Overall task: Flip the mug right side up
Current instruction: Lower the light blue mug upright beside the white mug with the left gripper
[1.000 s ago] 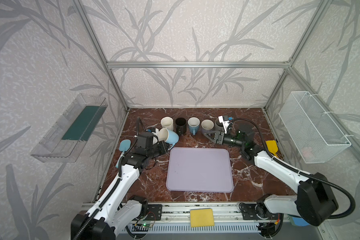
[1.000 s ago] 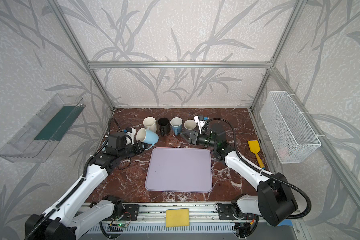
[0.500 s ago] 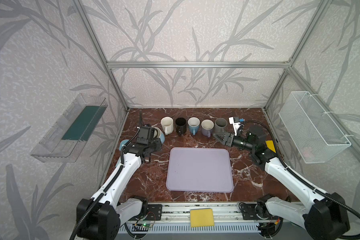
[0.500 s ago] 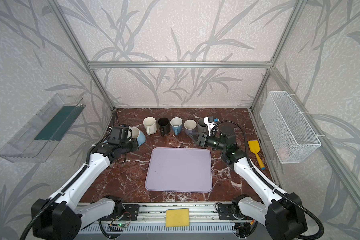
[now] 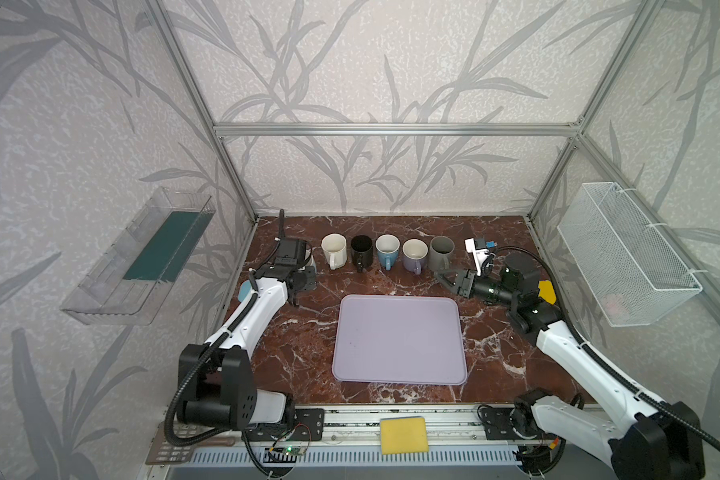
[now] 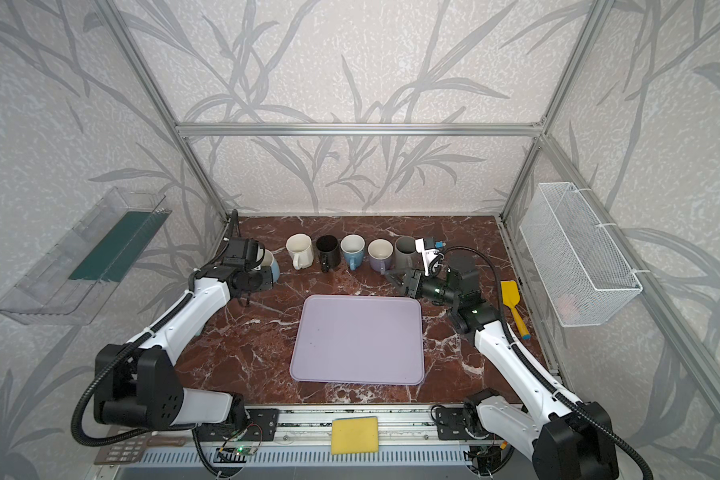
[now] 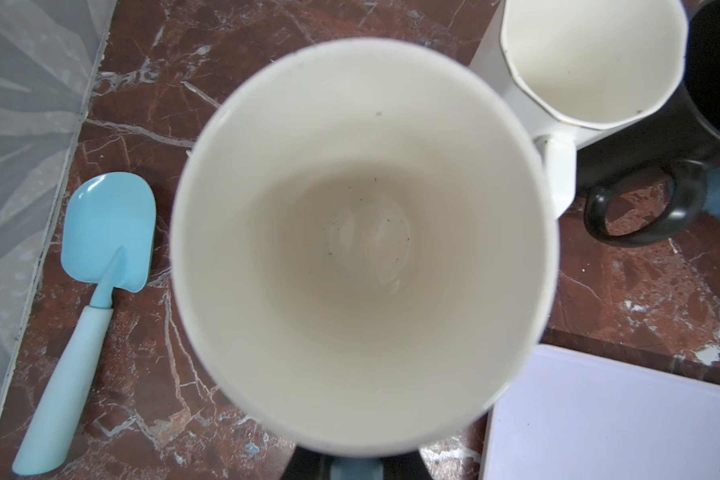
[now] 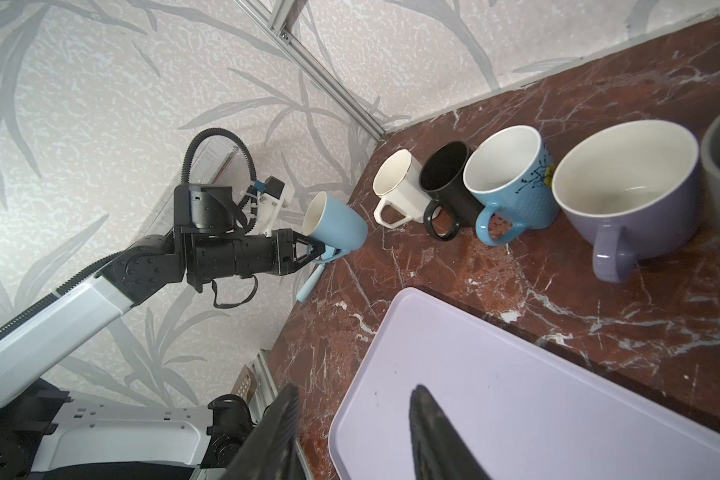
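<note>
A light blue mug [image 8: 336,226] with a white inside [image 7: 362,241] hangs at the left end of the mug row, mouth up and leaning a little. My left gripper [image 8: 314,251] is shut on its handle, reaching in level from the left. In a top view the mug [image 6: 272,268] peeks out past the left gripper [image 6: 265,279], and the wrist camera hides most of it. I cannot tell if its base touches the table. My right gripper [image 5: 445,276] stands open and empty in front of the grey mug [image 5: 441,251].
White [image 5: 333,249], black [image 5: 360,249], blue [image 5: 387,249] and lavender [image 5: 414,253] mugs stand upright in a row. A lavender mat [image 5: 398,338] lies mid-table. A blue spatula [image 7: 88,291] lies by the left wall, a yellow spatula [image 6: 512,303] at the right.
My left gripper has carried the blue mug back and left from beside the mat and turned it from lying sideways to mouth up. My right gripper has drawn back from the grey mug.
</note>
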You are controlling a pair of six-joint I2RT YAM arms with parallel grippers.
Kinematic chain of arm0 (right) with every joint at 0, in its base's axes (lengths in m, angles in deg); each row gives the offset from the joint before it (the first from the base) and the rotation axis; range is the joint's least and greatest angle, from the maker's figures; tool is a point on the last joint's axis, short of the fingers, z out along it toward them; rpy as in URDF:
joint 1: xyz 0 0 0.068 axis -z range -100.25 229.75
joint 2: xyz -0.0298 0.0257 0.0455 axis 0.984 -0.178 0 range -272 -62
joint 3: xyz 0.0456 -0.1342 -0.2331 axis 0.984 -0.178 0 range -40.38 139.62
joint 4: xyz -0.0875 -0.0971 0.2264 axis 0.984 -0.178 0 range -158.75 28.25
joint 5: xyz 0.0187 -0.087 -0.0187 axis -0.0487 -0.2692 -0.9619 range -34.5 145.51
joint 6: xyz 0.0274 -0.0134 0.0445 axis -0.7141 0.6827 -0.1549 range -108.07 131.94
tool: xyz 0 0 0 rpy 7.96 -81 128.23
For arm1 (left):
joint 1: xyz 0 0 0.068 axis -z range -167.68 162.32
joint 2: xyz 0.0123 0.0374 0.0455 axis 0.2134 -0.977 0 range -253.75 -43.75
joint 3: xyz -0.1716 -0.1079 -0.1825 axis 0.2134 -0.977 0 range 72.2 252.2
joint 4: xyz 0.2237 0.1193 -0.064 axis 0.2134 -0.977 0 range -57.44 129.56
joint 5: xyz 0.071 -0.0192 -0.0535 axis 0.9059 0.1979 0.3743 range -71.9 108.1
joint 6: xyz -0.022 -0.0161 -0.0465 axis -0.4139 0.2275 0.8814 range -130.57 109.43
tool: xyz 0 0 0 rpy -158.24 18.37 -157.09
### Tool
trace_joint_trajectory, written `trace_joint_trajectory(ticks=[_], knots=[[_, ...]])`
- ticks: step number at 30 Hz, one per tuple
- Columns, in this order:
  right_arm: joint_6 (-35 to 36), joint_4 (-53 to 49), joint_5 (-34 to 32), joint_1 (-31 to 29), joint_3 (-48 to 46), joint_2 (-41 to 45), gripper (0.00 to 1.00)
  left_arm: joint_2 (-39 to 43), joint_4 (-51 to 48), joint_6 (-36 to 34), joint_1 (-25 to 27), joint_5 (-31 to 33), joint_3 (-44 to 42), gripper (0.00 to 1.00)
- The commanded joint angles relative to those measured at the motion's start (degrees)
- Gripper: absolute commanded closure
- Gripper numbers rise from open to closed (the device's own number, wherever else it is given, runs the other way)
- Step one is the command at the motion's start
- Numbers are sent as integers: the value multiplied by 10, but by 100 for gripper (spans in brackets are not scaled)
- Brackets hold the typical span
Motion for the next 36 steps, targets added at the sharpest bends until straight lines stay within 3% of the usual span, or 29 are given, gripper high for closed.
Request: trace_joint_trajectory(ticks=[1,17,36], knots=[[16,-36,11,7,7,19,55,-21,44,-28,-11,6,51,100],[47,-128,6,30,0,89,55,-190,-20,-113,-32,-8,221,100],[27,-117,4,31,-14,98,55,-274,-50,-129,-43,-37,287,100]])
